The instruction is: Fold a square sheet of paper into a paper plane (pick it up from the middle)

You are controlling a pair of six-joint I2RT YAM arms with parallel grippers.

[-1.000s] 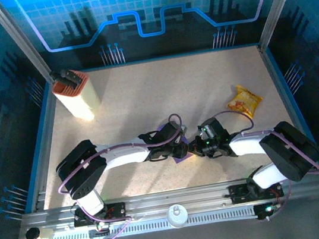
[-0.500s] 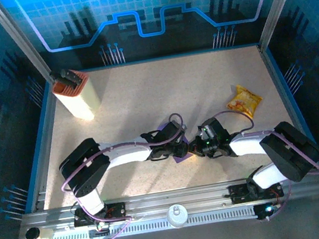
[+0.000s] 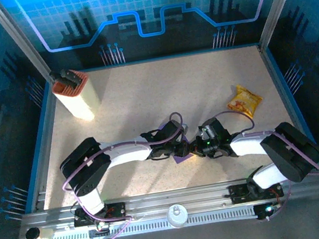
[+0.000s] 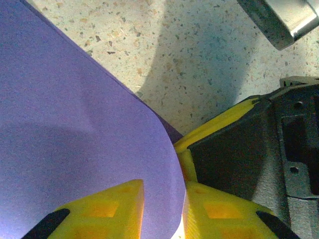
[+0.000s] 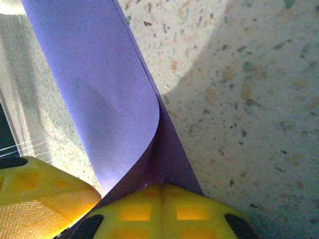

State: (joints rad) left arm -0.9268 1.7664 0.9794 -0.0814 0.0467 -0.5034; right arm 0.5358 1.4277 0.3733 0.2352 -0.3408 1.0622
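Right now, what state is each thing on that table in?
square sheet of paper: curled over on itself, not yet a plane.
right gripper: shut on the sheet's folded edge.
left gripper: straddles the sheet; grip unclear.
snack packet: lying flat, apart from both arms.
cream-and-orange box: seems upright, far left.

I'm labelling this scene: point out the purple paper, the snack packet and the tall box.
purple paper (image 5: 99,84): right wrist view, its curled flap.
snack packet (image 3: 244,101): top external view, its middle.
tall box (image 3: 80,101): top external view, its cream side.
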